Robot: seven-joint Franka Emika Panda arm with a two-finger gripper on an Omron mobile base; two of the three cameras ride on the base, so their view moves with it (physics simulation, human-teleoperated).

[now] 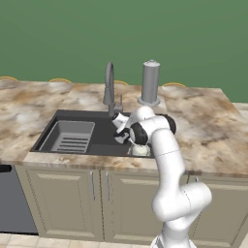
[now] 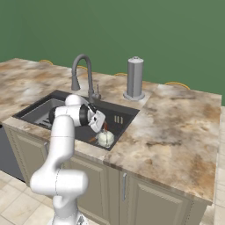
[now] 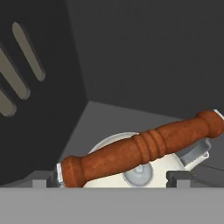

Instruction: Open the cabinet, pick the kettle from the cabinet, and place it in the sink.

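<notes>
Sink (image 2: 121, 115), arm bent low (over kettle (image 2: 105, 139))

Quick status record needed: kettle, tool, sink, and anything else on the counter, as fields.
kettle: in the sink, at the basin's right end, upright, wooden handle on top
sink: dark basin, ribbed tray insert at its left end
tool: open, fingertips clear of the kettle's handle, not closed on it
faucet: behind the basin
counter item: tall grey cylinder behind the sink
task stage: kettle appears placed
</notes>
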